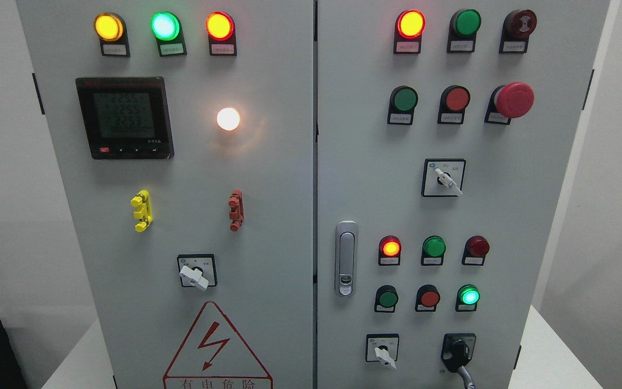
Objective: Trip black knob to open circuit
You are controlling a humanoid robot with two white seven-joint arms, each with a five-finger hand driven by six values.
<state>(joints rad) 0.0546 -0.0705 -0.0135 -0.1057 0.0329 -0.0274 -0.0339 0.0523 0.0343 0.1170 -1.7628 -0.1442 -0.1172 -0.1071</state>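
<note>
Black knob at cabinet lower right: handle long axis diagonal, tip pointing down-right. Neither robot hand visible; state cannot tell.

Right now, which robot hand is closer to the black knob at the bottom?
Neither can be named: no robot hand shows in the head view. The black knob sits at the lower right of the right cabinet door, with nothing reaching toward it.
</note>
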